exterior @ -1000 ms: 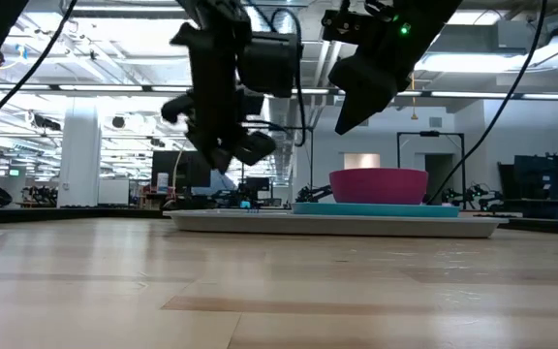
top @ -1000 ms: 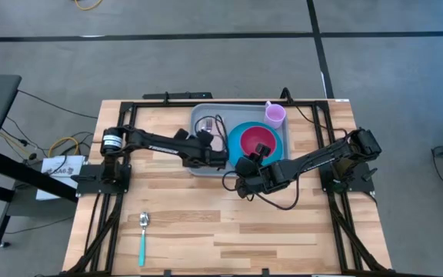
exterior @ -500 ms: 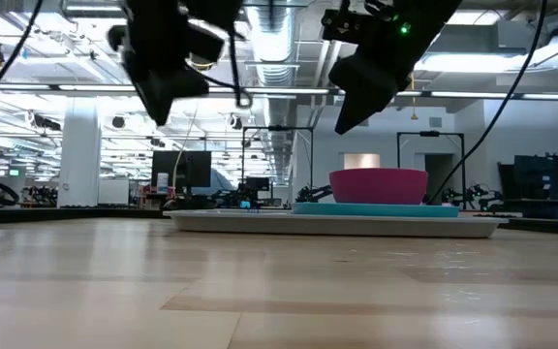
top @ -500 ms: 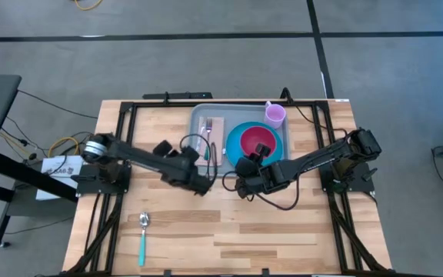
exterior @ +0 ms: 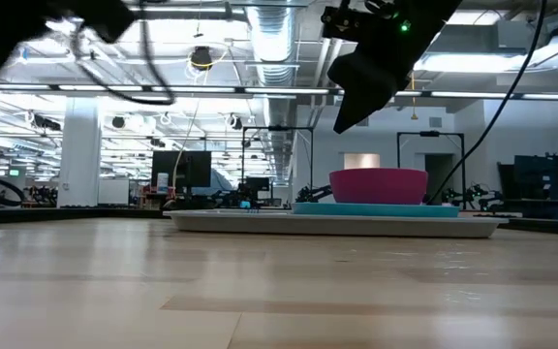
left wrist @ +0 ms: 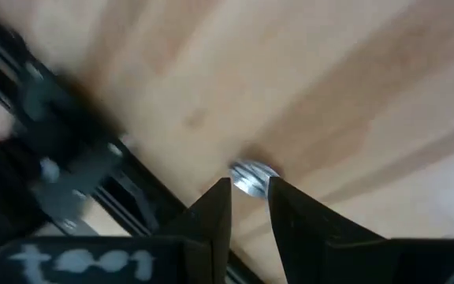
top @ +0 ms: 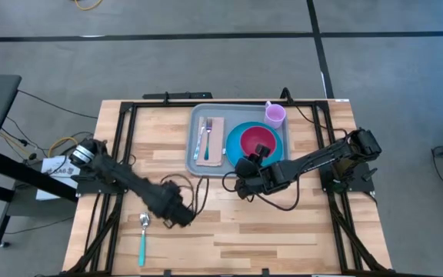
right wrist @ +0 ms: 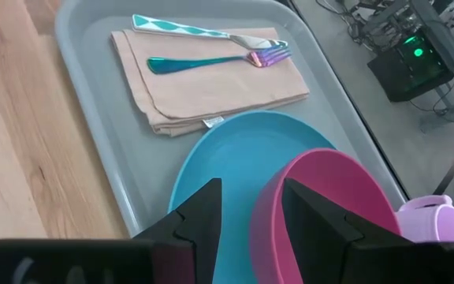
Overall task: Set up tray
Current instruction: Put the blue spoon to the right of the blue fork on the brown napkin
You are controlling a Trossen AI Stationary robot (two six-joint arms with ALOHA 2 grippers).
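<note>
The pale grey-blue tray (top: 195, 163) lies at the table's far middle. It carries a tan napkin (top: 214, 146) with a fork (right wrist: 211, 60) and a knife on it, and a blue plate (top: 281, 146) with a pink bowl (top: 258, 141). A purple cup (top: 275, 115) stands at the tray's far right corner. A teal-handled spoon (top: 143, 237) lies flat on the table's near left. My left gripper (top: 177, 215) is open, above the table just right of the spoon's bowl (left wrist: 249, 175). My right gripper (right wrist: 251, 197) is open and hovers over the plate's near side.
Black frame rails (top: 121, 146) run along both sides of the table and its far edge. Bare wood (top: 283, 231) spreads across the near half of the table. In the low view the tray (exterior: 337, 224) and bowl (exterior: 379, 184) sit beyond the right gripper (exterior: 356, 78).
My left gripper has left the tray's napkin and swept toward the table's near left, ending beside the spoon. The fork and knife stay on the napkin. The right arm has kept still.
</note>
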